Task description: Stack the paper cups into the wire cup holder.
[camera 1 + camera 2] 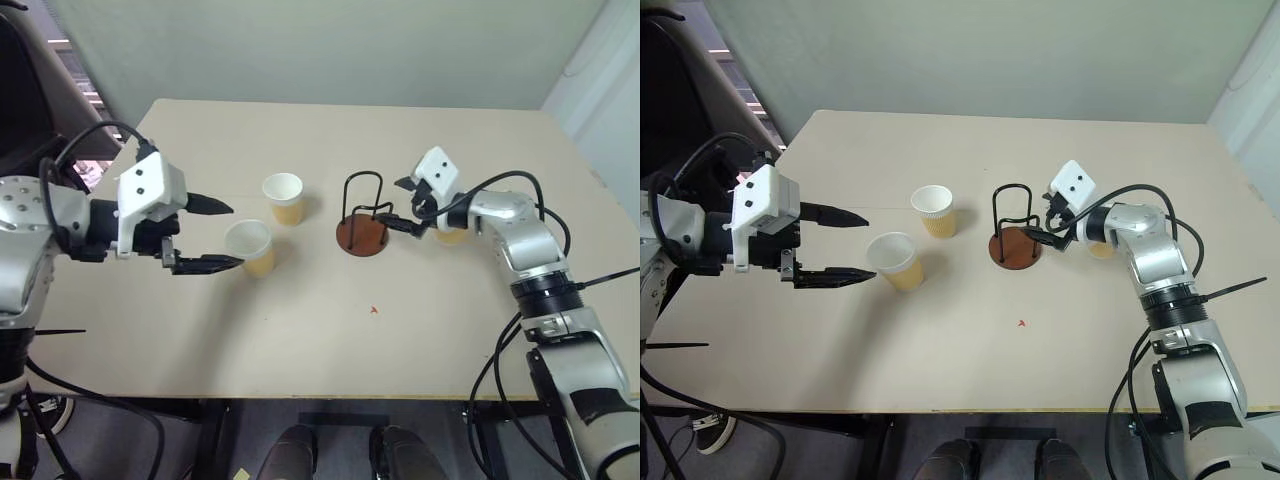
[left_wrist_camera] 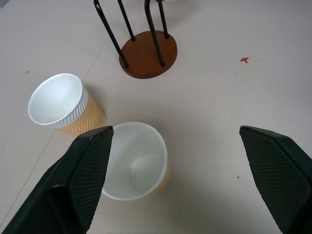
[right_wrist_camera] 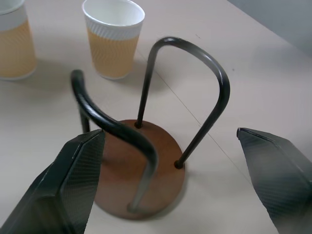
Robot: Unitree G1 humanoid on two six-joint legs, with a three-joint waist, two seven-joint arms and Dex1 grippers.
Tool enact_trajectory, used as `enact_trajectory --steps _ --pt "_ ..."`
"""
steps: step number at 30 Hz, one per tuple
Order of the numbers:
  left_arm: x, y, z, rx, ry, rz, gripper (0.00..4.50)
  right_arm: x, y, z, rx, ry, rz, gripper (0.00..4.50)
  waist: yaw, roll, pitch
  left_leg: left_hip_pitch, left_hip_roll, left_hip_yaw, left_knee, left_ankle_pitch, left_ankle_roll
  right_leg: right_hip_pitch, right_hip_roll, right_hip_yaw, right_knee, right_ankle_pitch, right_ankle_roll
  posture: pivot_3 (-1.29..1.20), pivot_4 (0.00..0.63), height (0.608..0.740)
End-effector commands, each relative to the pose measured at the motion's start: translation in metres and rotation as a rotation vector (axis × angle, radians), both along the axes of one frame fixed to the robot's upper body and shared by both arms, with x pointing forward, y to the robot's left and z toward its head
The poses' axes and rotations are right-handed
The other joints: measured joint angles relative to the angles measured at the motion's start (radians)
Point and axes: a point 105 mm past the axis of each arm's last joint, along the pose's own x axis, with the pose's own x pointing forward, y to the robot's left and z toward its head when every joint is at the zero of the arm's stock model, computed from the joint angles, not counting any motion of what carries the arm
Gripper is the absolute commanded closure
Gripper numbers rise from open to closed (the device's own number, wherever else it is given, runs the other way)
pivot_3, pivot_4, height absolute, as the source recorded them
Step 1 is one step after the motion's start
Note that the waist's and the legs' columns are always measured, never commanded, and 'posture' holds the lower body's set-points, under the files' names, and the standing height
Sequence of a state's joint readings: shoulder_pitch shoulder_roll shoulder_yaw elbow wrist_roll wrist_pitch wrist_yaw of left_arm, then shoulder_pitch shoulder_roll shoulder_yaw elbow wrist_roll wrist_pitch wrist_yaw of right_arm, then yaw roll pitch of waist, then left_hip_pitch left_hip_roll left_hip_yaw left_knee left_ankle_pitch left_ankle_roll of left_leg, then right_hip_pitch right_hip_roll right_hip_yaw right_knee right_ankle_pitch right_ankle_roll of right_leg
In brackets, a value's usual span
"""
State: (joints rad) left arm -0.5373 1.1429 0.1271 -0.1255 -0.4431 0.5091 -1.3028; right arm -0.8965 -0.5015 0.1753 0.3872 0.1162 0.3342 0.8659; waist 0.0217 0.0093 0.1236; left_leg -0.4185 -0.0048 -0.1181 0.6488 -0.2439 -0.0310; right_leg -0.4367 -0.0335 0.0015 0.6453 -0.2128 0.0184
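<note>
Wire cup holder (image 1: 362, 222) empty; right tool (image 1: 400, 207) beside it.

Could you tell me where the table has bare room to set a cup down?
The near strip of the table, in front of the red mark, is bare, and so is the far strip behind the cups and holder. The middle band is crowded: left gripper by the near cup, far cup, holder, right gripper and third cup.

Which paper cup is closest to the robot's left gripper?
The paper cup just past the left gripper fingertips, nearest the table's front edge. The second cup stands farther back; the third cup sits behind the right arm.
</note>
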Motion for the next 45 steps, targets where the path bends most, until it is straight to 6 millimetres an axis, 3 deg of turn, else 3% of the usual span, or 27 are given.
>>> enact_trajectory --steps 1,9,10,19,27,38,44,45 --pt "-0.006 0.001 0.013 0.008 -0.053 0.005 0.0 -0.001 0.003 0.018 0.017 -0.06 0.029 1.56 0.0 0.0 0.0 0.0 0.0 0.0 0.0 0.0 0.0 0.0 0.0 0.0 0.0 0.0 0.0 0.0 0.15 0.74" --pt "-0.005 0.0 0.015 0.01 -0.058 0.0 0.0 -0.009 0.006 0.02 0.024 -0.049 0.077 4.39 0.0 0.0 0.0 0.001 0.0 0.0 0.0 0.001 -0.002 0.0 0.0 0.0 0.0 0.0 -0.001 0.0 0.15 0.74" --pt "-0.005 0.0 0.015 0.012 -0.06 -0.005 0.0 -0.012 0.007 0.022 0.028 -0.049 0.093 4.45 0.0 0.0 0.0 0.001 0.0 0.0 0.0 0.001 -0.002 0.0 0.0 0.0 0.0 0.0 -0.001 0.0 0.15 0.74" --pt "0.0 -0.02 0.018 0.04 -0.058 -0.137 0.0 -0.059 0.007 0.042 -0.011 -0.048 0.233 4.45 0.005 0.0 0.0 0.0 0.0 0.0 0.0 0.001 -0.002 0.0 0.0 0.0 0.0 0.001 -0.001 0.0 0.15 0.74" --pt "-0.007 -0.046 -0.003 0.044 0.031 -0.283 0.0 -0.122 -0.002 0.01 -0.062 0.051 0.221 4.45 0.008 -0.001 0.0 -0.001 0.0 0.001 0.001 0.001 -0.002 0.001 0.0 0.0 0.0 0.001 0.0 0.0 0.15 0.74" --pt "-0.002 -0.06 -0.004 0.048 0.046 -0.354 0.0 -0.132 -0.01 -0.005 -0.055 0.08 0.083 4.45 0.001 -0.002 0.0 0.003 0.001 0.001 0.002 0.008 0.002 0.003 0.0 0.0 0.0 0.009 0.0 0.0 0.15 0.74" --pt "-0.001 -0.061 -0.002 0.055 0.042 -0.36 0.0 -0.143 -0.008 -0.02 -0.097 0.144 0.123 4.45 0.001 -0.002 0.0 0.003 0.0 0.001 0.002 0.01 0.006 0.004 0.0 0.0 -0.001 0.013 -0.001 0.0 0.15 0.74" --pt "-0.001 -0.062 -0.002 0.056 0.041 -0.361 0.0 -0.143 -0.008 -0.021 -0.103 0.149 0.125 4.18 0.001 -0.002 -0.001 0.003 0.0 0.001 0.002 0.01 0.007 0.004 0.0 0.0 -0.001 0.013 -0.001 0.0 0.15 0.74"
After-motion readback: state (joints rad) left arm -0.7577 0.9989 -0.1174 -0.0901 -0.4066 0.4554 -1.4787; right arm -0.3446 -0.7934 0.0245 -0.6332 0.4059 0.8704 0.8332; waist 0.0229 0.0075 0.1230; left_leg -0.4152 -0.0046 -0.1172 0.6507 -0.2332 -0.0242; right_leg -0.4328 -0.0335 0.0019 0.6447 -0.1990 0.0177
